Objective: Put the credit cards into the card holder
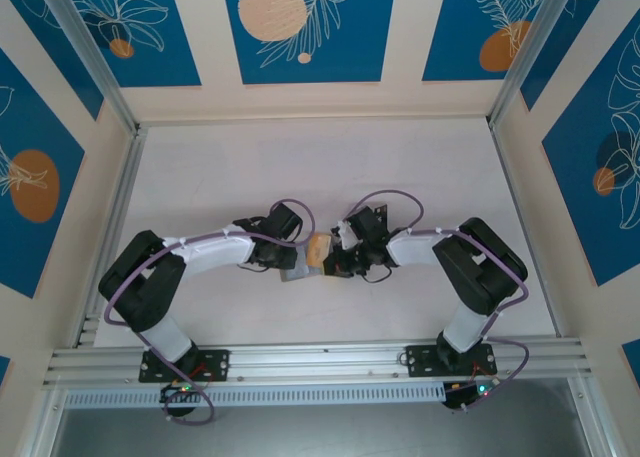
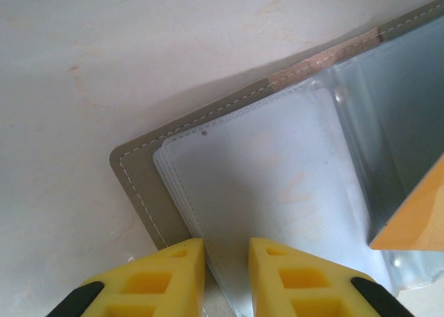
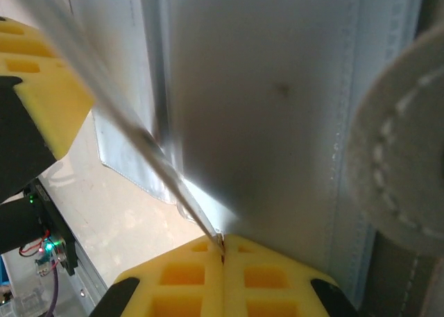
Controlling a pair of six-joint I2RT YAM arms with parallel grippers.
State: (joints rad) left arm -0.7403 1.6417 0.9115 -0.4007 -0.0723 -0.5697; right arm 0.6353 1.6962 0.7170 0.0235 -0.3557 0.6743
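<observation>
the right fingers [image 3: 187,275] are pressed flat together on a thin yellow-orange plastic credit card [image 2: 416,216], seen edge-on in the right wrist view as a slim line slanting up and away from the tips. the left fingers [image 2: 166,279] stand narrowly apart at the near edge of the flat matte grey stitched card holder [image 2: 139,185], which lies open on the pale desk [image 2: 104,67] with its clear plastic sleeve pages [image 2: 277,192] fanned upward. the page edges run into that gap, and i judge the fingers are not closed on them. the held card's corner hangs just over the right-hand pages, its long axis pointing from the right fingers toward the holder, so the right arm is the one to feed it in. the coming move likely turns on lining that leading edge up with a sleeve mouth, which i cannot pick out. a rounded grey stitched tab [image 3: 402,171] sits close beside the card. no brand or writing can be read.
</observation>
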